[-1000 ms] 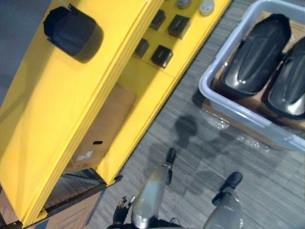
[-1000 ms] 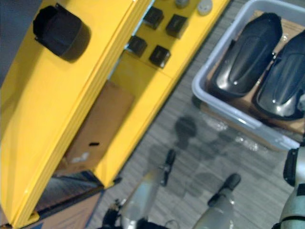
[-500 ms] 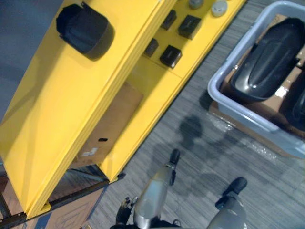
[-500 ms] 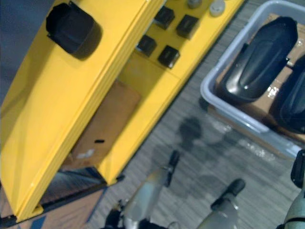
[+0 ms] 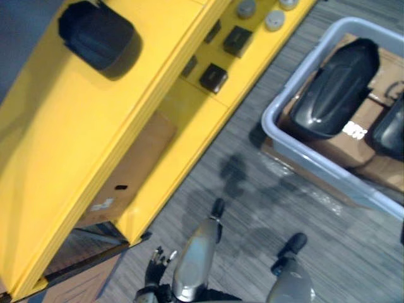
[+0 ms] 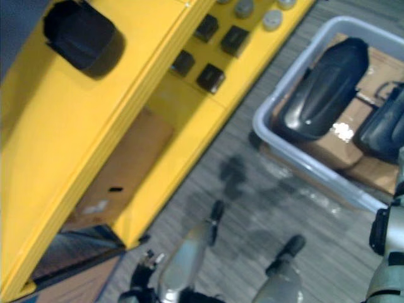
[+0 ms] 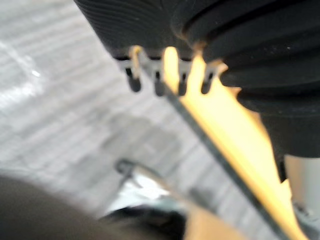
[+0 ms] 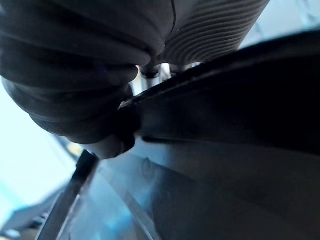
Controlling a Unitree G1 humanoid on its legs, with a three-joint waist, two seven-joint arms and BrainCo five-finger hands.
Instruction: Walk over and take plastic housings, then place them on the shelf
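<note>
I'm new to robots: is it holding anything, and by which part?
The left hand holds nothing. The right hand grips a black housing.

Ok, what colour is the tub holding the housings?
Pale grey; the plastic tub with glossy black housings shows best in the left eye view.

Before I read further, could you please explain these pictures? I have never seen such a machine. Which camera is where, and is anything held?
It is a two-legged robot with two hands. Two pictures come from cameras in its head, looking down; two come from its wrists. A yellow shelf carries one black housing on top and small black boxes lower. A grey bin holds two long black housings. The left hand hangs open and empty. The right hand grips a black housing.
</note>
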